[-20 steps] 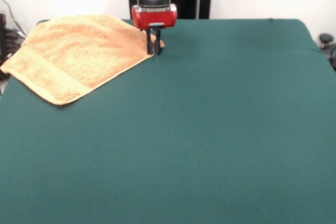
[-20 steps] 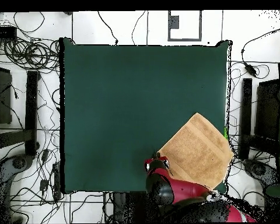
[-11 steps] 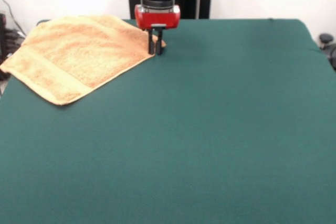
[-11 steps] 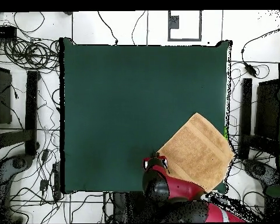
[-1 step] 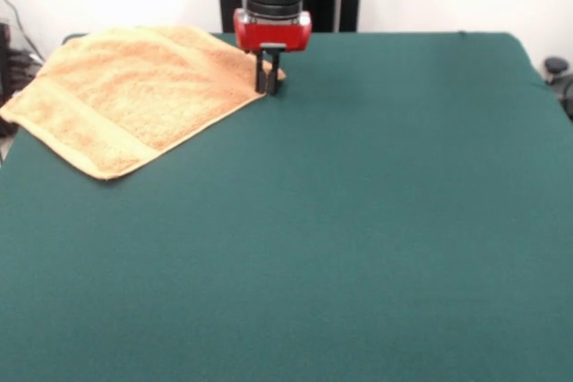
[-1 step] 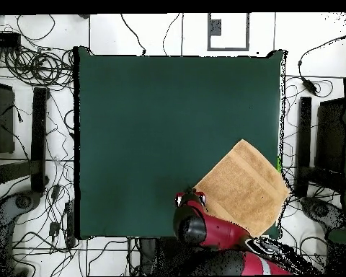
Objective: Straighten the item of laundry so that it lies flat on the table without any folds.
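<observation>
Nearest the front camera, I see only the bare green cloth of the table, which fills the lower and right parts of that view. Farther back and to the left lies the towel, spread open as a diamond with one corner toward the camera and its left corner at the table's left edge; a flat woven band runs along its near-left side. From overhead, the towel sits close to the table corner beside the robot's base, one corner reaching the table's side edge. At the towel's right-hand corner in the front view, the gripper stands upright, its dark fingers close together and down at the cloth, with the corner's tip showing just beside them. I cannot tell whether they pinch the fabric. Above them sits the red wrist.
</observation>
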Robot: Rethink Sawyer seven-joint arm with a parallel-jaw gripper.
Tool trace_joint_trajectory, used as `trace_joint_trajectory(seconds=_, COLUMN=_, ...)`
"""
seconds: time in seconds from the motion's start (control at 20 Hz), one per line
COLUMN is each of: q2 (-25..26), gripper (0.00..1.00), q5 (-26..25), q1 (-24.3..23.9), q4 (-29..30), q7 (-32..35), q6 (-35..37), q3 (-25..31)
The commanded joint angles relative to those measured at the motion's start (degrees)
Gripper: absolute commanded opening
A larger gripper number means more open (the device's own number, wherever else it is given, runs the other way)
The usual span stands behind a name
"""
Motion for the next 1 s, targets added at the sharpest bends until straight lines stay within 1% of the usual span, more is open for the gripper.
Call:
trace_joint_trajectory(seconds=0.05, q2=3.41, gripper=0.00, q5=8.03, q1=5.75, q4=-4.03, q7=17.26, q6=2.04, q3=9.73)
trace_joint_trajectory(seconds=0.35, q2=3.52, gripper=0.00, q5=11.37, q1=7.58, q4=-3.99, q7=18.42, q6=0.74, q3=10.09)
trace_joint_trajectory(seconds=0.65, q2=3.68, gripper=0.00, q5=13.49, q1=9.02, q4=-3.97, q7=19.01, q6=-0.58, q3=10.10)
trace_joint_trajectory(seconds=1.0, q2=3.15, gripper=0.00, q5=16.28, q1=10.48, q4=-3.94, q7=19.20, q6=0.13, q3=9.91)
